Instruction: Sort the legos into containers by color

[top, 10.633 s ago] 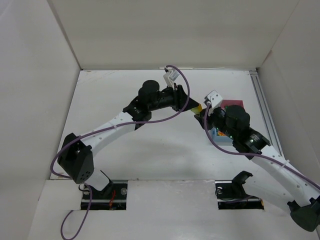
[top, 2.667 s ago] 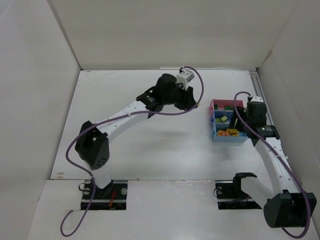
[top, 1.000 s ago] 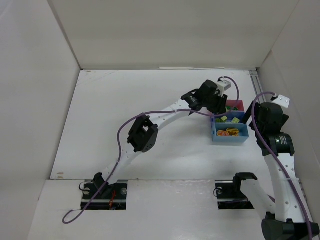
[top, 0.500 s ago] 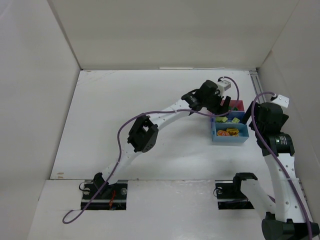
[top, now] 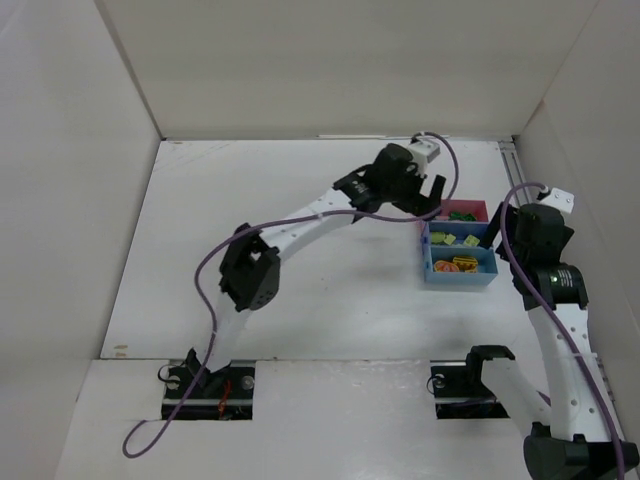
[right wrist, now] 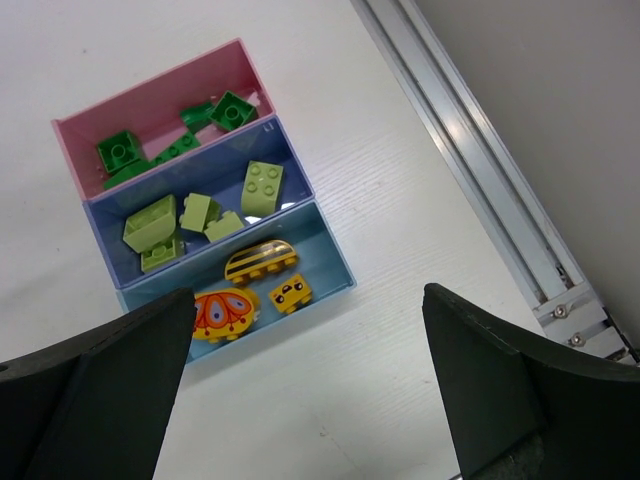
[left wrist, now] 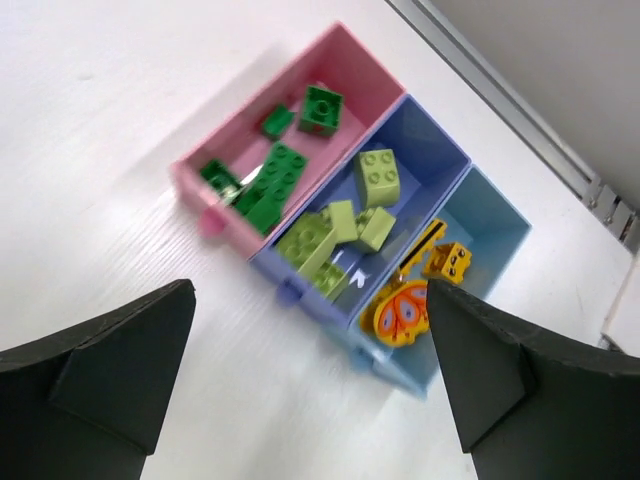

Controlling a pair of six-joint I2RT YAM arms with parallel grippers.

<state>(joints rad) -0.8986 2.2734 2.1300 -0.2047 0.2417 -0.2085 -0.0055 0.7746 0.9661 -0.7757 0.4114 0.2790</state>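
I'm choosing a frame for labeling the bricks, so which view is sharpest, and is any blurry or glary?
Right wrist is sharpest: even light, no strong glare, crisp studs on the pale green bricks. Left wrist is motion-blurred, worst around the pink tray. Top external is softly lit, but the three trays are too small for brick detail.

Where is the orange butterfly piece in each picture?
Top view: the butterfly piece is right of centre, in the light blue tray.
Left wrist: lower right of centre.
Right wrist: lower left.
Landmark: the pink tray at the row's other end.
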